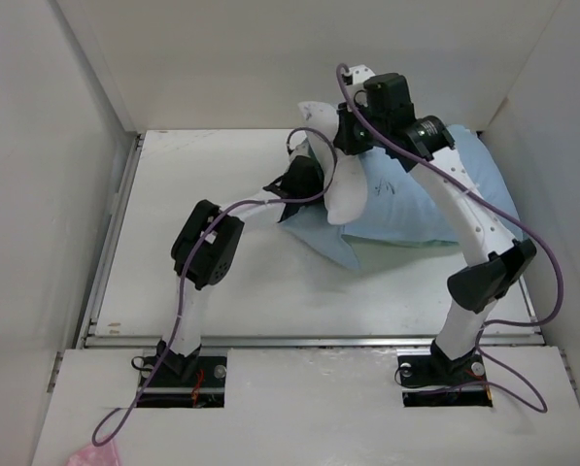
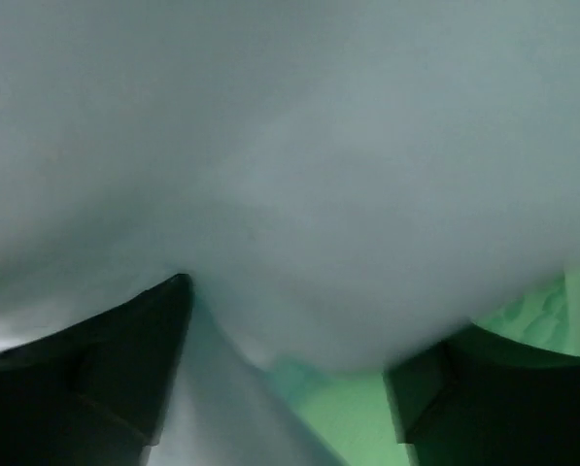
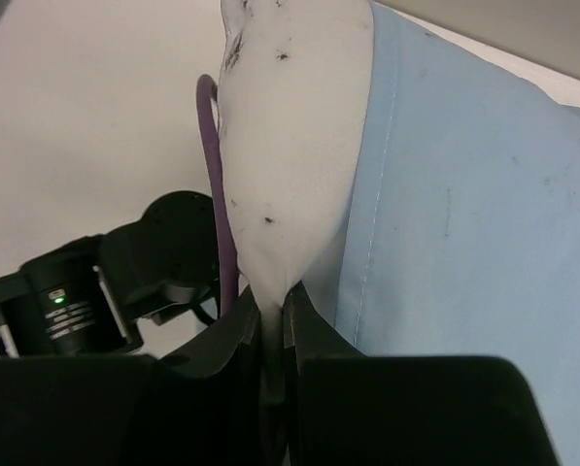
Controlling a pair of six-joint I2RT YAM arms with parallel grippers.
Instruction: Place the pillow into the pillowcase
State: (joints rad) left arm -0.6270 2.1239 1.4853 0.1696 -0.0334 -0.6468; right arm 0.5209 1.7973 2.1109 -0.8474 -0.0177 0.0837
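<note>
The light-blue pillowcase lies bulging at the back right of the table, with most of the white pillow inside it. The pillow's left end sticks out of the opening. My right gripper is above that end and is shut on a pinch of the white pillow cloth, as the right wrist view shows, with the pillowcase beside it. My left gripper is at the opening, below the exposed end. In the left wrist view its jaws stand wide apart, pressed against blurred pale cloth.
White walls enclose the table on the left, back and right. The pillowcase's near corner points toward the table's middle. The left arm's elbow hangs over the left half. A pink scrap lies at the near left edge.
</note>
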